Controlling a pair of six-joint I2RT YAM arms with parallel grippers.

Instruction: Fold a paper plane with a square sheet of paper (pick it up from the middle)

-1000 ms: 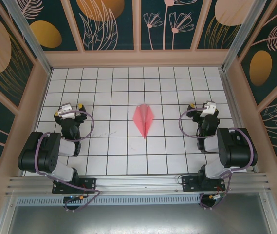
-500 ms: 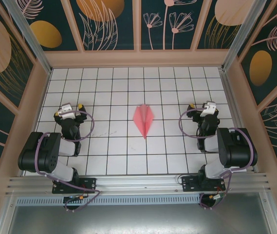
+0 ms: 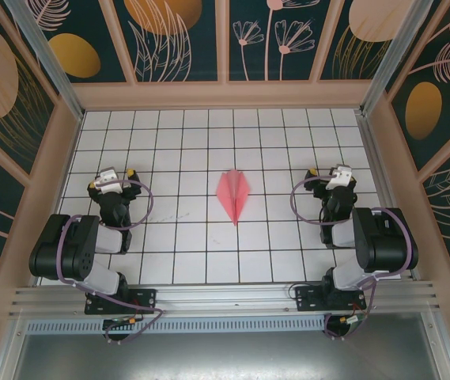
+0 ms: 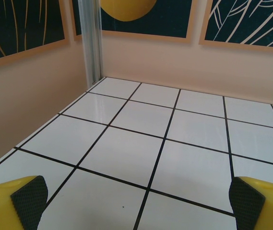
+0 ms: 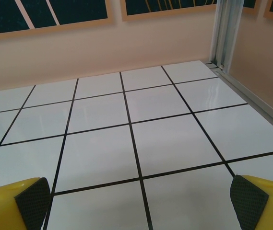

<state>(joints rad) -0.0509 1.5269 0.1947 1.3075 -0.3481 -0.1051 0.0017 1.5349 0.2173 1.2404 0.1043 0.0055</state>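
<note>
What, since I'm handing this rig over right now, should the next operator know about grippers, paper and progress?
Left gripper: open, empty, over the left side of the table.
Right gripper: open, empty, over the right side.
Paper plane: lies on the table midway between the arms, nose toward the bases, touched by neither gripper.
Done: folding into a dart looks finished.
Left: apparently nothing to fold.

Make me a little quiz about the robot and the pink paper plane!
1. True or false: a gripper is holding the paper plane.
2. Where does the plane lie? A) flat on the table, out in the middle; B) against the left wall; C) under the right arm.
3. Fill in: the left gripper and the right gripper are both ____.
Key: 1 false; 2 A; 3 open.
</note>
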